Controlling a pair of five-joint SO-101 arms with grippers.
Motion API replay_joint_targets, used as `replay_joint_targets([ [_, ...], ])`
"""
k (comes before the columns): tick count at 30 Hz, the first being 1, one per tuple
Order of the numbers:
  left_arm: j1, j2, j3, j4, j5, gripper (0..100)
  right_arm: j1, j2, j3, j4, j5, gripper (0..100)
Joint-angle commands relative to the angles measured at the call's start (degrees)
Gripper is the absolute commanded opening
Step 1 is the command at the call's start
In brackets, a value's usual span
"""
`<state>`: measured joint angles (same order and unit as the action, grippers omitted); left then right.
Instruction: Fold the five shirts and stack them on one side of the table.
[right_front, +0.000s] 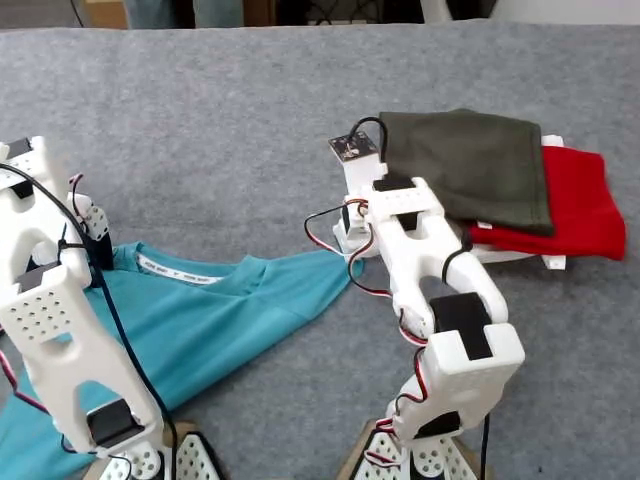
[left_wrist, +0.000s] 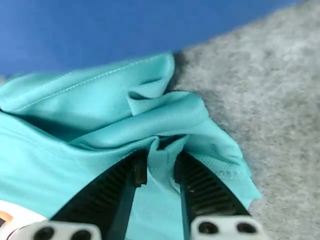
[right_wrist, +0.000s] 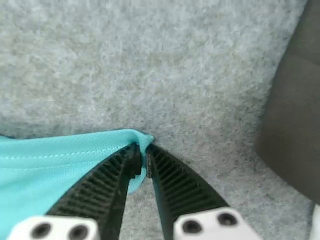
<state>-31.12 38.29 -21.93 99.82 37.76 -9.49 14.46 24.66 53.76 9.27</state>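
The teal shirt (right_front: 210, 320) lies spread on the grey worktop (right_front: 200, 120), stretching between the two arms. The left claw (left_wrist: 159, 169) is closing on a bunched fold of it; the right claw (right_wrist: 142, 161) pinches its hem corner, tips together

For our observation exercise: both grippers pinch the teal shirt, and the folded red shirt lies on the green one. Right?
No: the high view shows the green shirt lying on the red shirt. The right gripper does pinch the teal shirt, but the left gripper is still closing on it.
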Motion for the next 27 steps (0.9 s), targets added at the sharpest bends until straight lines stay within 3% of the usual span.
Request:
replay_joint_targets([
  [1, -0.5, -0.9, -1.8, 0.0, -0.3, 7, -0.1, 1.0, -0.1, -2.9, -0.6, 1.8],
  [3, -0.5, -0.9, -4.1, 0.0, -3.5, 2, -0.1, 1.0, -0.1, -2.9, -0.6, 1.8],
  [16, 5.5, -4.2, -22.3, 1.1, -10.4, 3, -1.8, -1.5, -5.1, -1.0, -0.5, 1.8],
  [27, 6.7, -36.0, -28.7, 1.0, -14.2, 3, -3.3, -30.9, -20.1, 12.6, -0.6, 1.8],
])
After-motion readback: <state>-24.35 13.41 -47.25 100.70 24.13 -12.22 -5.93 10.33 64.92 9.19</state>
